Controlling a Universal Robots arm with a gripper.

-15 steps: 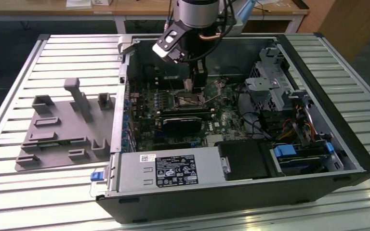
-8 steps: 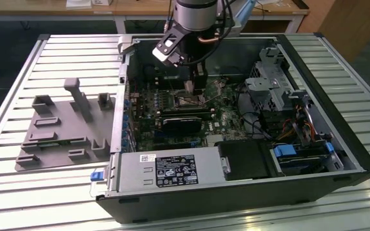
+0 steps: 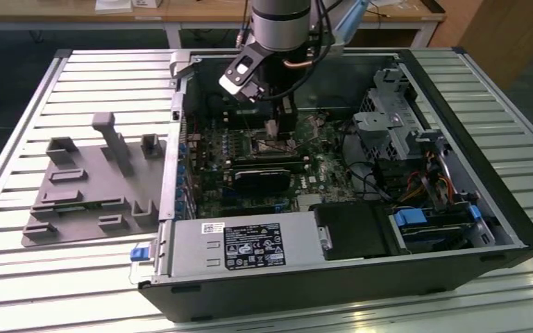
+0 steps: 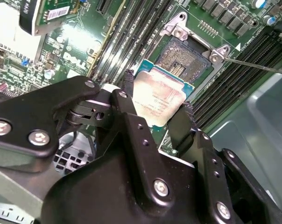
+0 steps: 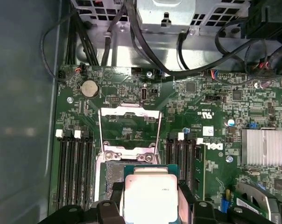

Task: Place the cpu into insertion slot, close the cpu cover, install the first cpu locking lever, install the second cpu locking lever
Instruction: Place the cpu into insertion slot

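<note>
One cpu (image 4: 162, 93), pale silver top, green rim, in gripper (image 4: 158, 98)

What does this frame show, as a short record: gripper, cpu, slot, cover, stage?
gripper: shut on the cpu, inside the open computer case
cpu: pinched by two opposite edges, metal top facing both wrist views, over the near edge of the insertion slot, not seated
insertion slot: empty, contacts exposed
cpu cover: open, off the slot
stage: cpu not yet placed; cover not closed
</note>
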